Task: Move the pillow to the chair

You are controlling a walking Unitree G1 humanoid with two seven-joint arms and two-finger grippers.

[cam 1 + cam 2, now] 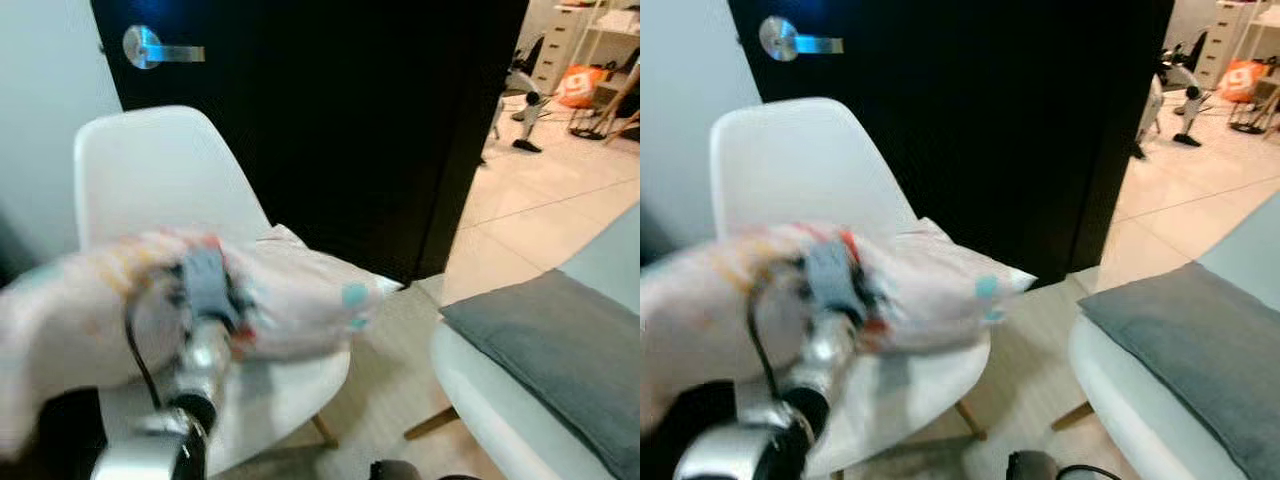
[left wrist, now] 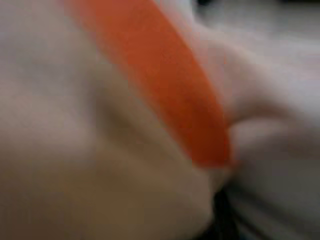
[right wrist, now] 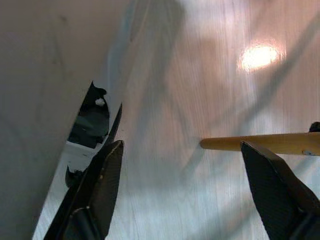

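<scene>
A pale pillow [image 1: 295, 290] with coloured spots hangs blurred over the seat of the white shell chair [image 1: 160, 170], its right end above the seat and its left end reaching past the chair's left side. My left gripper [image 1: 205, 278] is pushed into the pillow's middle and shut on it, the fingers buried in the fabric. The left wrist view is pressed against pillow cloth [image 2: 125, 165] with an orange stripe. My right gripper [image 3: 181, 145] hangs low and open over the pale wood floor [image 3: 165, 100], holding nothing.
A black door [image 1: 350, 120] with a silver handle [image 1: 150, 47] stands right behind the chair. To the right is a white seat with a grey cushion [image 1: 560, 350]. A wooden chair leg [image 3: 260, 142] lies near the right gripper. Tiled floor opens at the back right.
</scene>
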